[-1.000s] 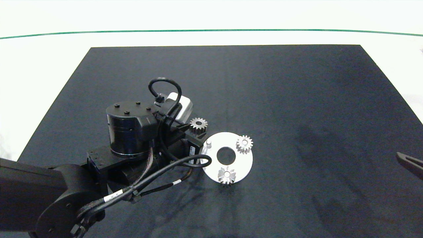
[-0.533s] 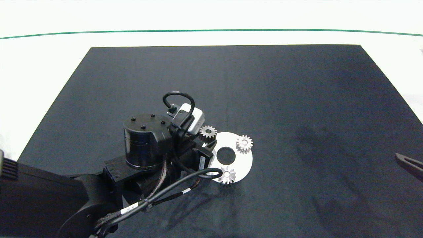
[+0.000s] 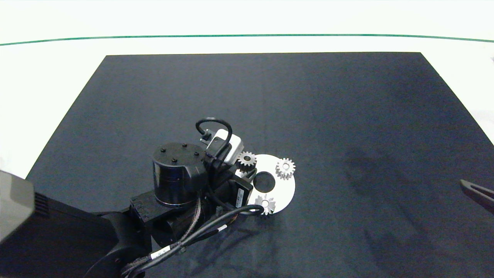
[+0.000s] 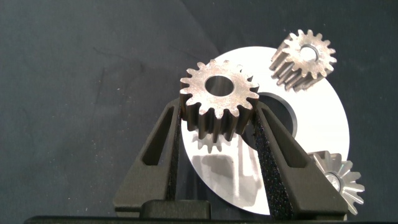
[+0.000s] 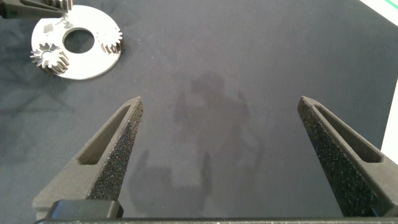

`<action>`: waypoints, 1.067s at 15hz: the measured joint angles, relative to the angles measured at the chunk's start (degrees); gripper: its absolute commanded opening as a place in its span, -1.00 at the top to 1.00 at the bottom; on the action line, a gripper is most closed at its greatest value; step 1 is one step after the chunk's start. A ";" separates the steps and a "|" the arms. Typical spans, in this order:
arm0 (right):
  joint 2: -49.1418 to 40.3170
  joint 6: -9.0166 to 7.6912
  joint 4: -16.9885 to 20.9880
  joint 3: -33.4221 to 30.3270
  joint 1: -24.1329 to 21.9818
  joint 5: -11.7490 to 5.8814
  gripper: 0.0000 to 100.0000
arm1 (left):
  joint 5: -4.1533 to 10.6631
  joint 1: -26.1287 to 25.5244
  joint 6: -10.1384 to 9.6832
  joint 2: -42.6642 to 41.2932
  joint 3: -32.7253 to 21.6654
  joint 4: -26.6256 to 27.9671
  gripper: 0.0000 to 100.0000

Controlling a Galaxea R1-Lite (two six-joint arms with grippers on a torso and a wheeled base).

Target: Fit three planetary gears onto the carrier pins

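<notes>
A white carrier disc (image 3: pixel 285 189) lies on the dark mat, and two silvery planetary gears sit on its carrier pins: one at the far right (image 3: pixel 285 168) and one at the near edge (image 3: pixel 265 204). My left gripper (image 4: pixel 217 121) is shut on the third gear (image 3: pixel 246 159), which it holds just above the disc's left rim (image 4: pixel 323 143). The pin under that gear is hidden. Both seated gears show in the left wrist view (image 4: pixel 303 57) (image 4: pixel 339 180). Far off at the right edge of the mat my right gripper (image 5: pixel 221 134) stands open with nothing in it.
The dark mat (image 3: pixel 347 116) covers most of the white table (image 3: pixel 46 77), with a green line (image 3: pixel 247 36) along the far side. The left arm's wrist and cables (image 3: pixel 177 185) crowd the space to the left of the disc.
My left gripper has carried the third gear to the right and down, from beside the disc to over its left rim. The right gripper has stayed put.
</notes>
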 measured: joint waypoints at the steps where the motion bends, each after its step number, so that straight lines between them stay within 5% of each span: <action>1: 0.05 0.02 0.00 0.00 0.00 -0.09 -1.00 | 0.00 0.00 0.02 0.15 0.39 -0.43 0.92; 16: 0.16 0.02 0.00 0.00 0.00 -0.11 -1.00 | -0.05 1.73 1.01 1.41 1.41 -2.35 0.92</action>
